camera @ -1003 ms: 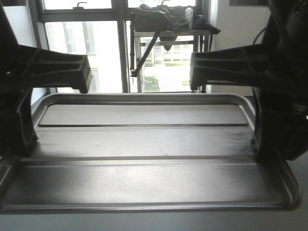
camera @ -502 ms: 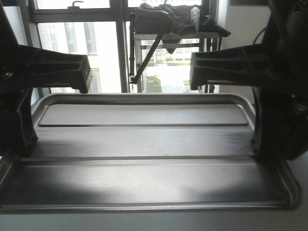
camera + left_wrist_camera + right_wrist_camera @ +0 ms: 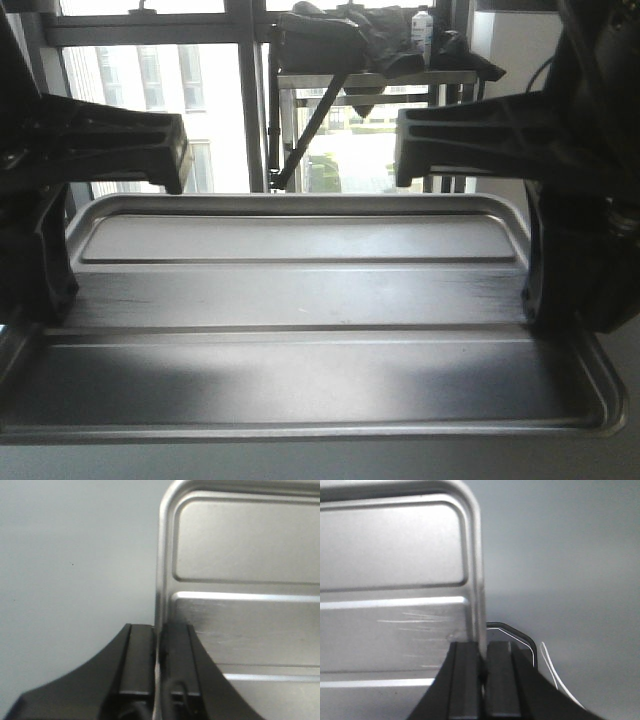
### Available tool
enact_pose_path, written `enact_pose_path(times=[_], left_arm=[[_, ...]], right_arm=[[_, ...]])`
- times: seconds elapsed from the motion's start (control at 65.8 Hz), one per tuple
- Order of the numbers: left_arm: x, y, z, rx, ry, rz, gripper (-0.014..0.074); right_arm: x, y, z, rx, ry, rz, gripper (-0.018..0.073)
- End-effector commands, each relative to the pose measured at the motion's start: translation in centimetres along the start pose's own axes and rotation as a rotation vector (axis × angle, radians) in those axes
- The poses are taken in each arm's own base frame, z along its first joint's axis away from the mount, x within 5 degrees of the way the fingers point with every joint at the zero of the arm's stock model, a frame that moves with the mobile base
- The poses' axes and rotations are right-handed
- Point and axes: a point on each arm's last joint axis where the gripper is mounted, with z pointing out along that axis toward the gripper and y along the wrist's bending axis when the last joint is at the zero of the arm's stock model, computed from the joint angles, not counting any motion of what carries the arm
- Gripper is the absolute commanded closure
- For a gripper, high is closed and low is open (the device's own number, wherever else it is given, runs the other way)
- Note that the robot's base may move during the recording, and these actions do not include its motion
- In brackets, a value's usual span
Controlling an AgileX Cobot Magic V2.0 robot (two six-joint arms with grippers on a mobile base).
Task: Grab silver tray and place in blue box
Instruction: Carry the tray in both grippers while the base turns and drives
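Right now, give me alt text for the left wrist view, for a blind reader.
The left gripper is shut on the silver tray's rim, one black finger each side. The tray fills the right half; plain grey background fills the left.

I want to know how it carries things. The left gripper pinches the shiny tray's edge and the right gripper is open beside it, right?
Not quite. The right gripper is shut on the rim of the silver tray too, as the right wrist view shows. The left gripper does pinch the other edge.
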Motion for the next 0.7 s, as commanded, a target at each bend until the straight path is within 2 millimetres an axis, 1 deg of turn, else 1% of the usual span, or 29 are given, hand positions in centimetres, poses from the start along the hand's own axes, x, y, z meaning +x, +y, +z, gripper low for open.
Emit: enact_pose_path(times=[0.0, 0.684], left_arm=[[-0.62, -0.56, -1.49, 0.092, -0.056, -0.013, 0.061], [-0.62, -0.56, -1.49, 0.092, -0.056, -0.013, 0.061]], right_arm=[[-0.93, 0.62, -1.5, -0.098, -0.074, 0.003, 0.0503], [-0.93, 0.62, -1.5, -0.098, -0.074, 0.003, 0.0503]])
